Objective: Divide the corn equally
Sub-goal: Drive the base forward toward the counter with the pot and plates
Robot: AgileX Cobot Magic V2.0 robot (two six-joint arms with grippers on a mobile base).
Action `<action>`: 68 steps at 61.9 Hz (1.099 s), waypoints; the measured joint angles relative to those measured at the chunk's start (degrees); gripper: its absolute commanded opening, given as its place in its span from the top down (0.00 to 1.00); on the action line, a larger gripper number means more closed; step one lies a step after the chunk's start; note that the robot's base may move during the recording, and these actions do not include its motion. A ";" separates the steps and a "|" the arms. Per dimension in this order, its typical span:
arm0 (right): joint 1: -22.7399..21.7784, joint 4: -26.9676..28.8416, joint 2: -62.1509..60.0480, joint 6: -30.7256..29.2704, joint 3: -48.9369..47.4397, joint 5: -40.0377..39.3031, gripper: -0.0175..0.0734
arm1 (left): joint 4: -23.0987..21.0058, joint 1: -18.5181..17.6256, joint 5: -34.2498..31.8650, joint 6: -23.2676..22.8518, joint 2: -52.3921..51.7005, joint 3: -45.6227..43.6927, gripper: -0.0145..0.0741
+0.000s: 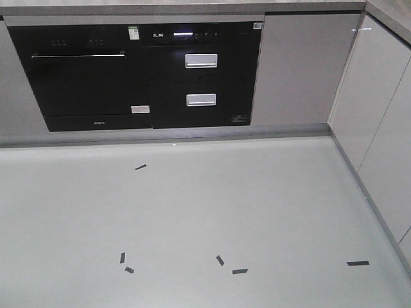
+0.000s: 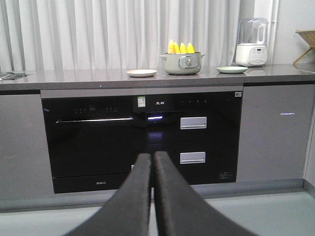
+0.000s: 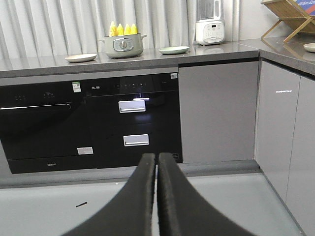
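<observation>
Several yellow corn cobs (image 2: 180, 47) stand upright in a grey-green pot (image 2: 182, 63) on the grey counter, also seen as corn (image 3: 123, 29) in the pot (image 3: 121, 46) from the right wrist. A pale plate (image 2: 141, 73) lies left of the pot and a greenish plate (image 2: 232, 70) lies right of it. My left gripper (image 2: 152, 157) is shut with nothing in it, near counter height and well short of the counter. My right gripper (image 3: 157, 158) is likewise shut and empty, near counter height.
Black built-in ovens (image 1: 141, 74) and grey cabinet doors (image 1: 295, 67) fill the front under the counter. A white blender (image 2: 252, 43) stands at the counter's right and a wooden rack (image 3: 288, 17) on the side counter. Black tape marks (image 1: 239, 271) dot the pale floor.
</observation>
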 measured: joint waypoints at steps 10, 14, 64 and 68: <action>0.00 0.00 0.00 0.00 0.00 0.00 0.81 | 0.00 0.00 0.00 0.00 0.00 0.00 0.84; 0.00 0.00 0.00 0.00 0.00 0.00 0.81 | 0.00 0.00 0.00 0.00 0.00 0.00 0.84; 0.00 0.00 0.00 0.00 0.00 0.00 0.81 | 0.00 0.00 0.00 0.00 0.00 0.00 0.84; 0.00 0.00 0.00 0.00 0.00 0.00 0.81 | 0.00 0.00 0.00 0.00 0.00 0.00 0.84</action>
